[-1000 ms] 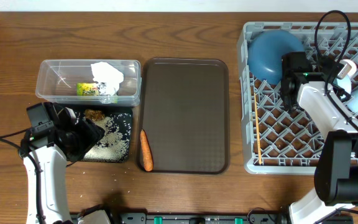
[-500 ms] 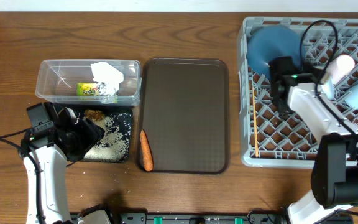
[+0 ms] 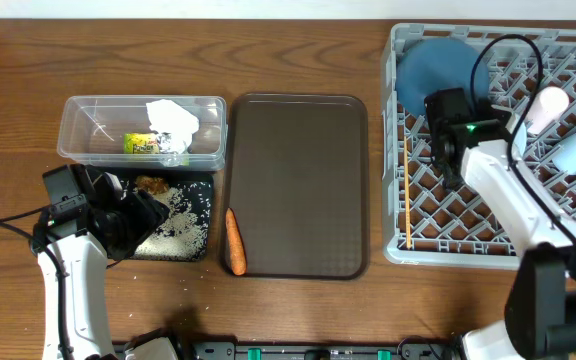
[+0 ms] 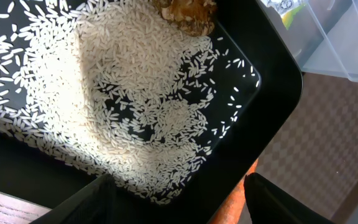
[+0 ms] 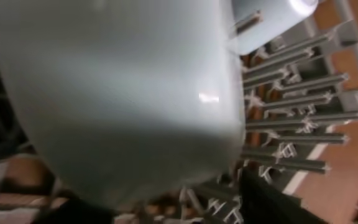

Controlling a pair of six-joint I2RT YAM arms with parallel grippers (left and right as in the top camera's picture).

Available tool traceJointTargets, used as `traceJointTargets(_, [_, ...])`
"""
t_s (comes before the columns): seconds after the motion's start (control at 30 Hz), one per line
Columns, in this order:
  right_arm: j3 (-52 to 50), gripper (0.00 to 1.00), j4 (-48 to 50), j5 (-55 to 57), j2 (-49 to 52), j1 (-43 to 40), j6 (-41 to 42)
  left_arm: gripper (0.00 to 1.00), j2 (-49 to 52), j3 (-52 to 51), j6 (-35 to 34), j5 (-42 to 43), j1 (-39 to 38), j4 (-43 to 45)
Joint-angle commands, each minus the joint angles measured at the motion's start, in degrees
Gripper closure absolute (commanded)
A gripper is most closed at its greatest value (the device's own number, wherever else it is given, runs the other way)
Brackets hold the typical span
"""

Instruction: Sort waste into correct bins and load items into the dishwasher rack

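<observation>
The grey dishwasher rack [image 3: 468,255] fills the right end of the table, the dark blue bowl [image 3: 430,68] upside down in its far left corner. The chopsticks [image 3: 408,190] lie along the rack's left wall, their long axis running near to far. The right gripper [image 3: 448,160] hangs close over the pale blue bowl [image 5: 117,93]; its jaws are apart, but I cannot tell whether they are moving. The carrot [image 3: 234,242] lies lengthwise, near to far, at the brown serving tray's [image 3: 298,180] left edge. The left gripper [image 4: 182,193] hangs spread apart over the rice [image 4: 123,106] in the black tray [image 3: 203,185].
</observation>
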Motion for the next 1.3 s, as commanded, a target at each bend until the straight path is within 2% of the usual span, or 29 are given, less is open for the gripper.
traceJointTargets(0.0, [-0.1,0.26,0.5,-2.6,-4.6,1.0,-0.6,0.32,0.1,0.2,1.0,-0.7,0.3,-0.1])
traceJointTargets(0.13, [-0.1,0.25,4.4,-9.6,-8.7,1.0,-9.4,0.32,0.1,0.2,1.0,-0.7,0.3,-0.1])
traceJointTargets(0.23, [-0.1,0.19,6.7,-17.1,-10.8,1.0,-14.9,0.32,0.1,0.2,1.0,-0.7,0.3,-0.1])
traceJointTargets(0.47, [-0.1,0.18,7.1,-27.2,-11.3,1.3,-15.7,0.31,0.1,0.2,1.0,-0.7,0.3,-0.1])
traceJointTargets(0.63, [-0.1,0.25,7.3,-33.9,-11.3,1.3,-19.2,0.31,0.1,0.2,1.0,-0.4,0.0,0.0])
traceJointTargets(0.83, [-0.1,0.27,7.3,-36.0,-11.3,1.3,-23.7,0.31,0.1,0.2,1.4,-0.2,-4.6,1.3])
traceJointTargets(0.97, [-0.1,0.27,7.8,-32.8,-11.3,1.0,-23.6,0.31,0.1,0.2,2.1,-0.3,-9.7,2.9])
traceJointTargets(1.07, [-0.1,0.32,9.3,-30.4,-11.1,0.2,-23.7,0.31,0.1,0.2,2.1,-0.3,-12.7,3.6])
traceJointTargets(1.17, [-0.1,0.46,9.8,-30.0,-10.3,-1.9,-23.6,0.31,0.1,0.2,2.1,-0.3,-14.6,4.2])
traceJointTargets(1.27, [-0.1,0.48,9.6,-31.1,-8.8,-4.5,-23.6,0.31,0.1,0.2,2.1,-0.3,-15.1,4.2])
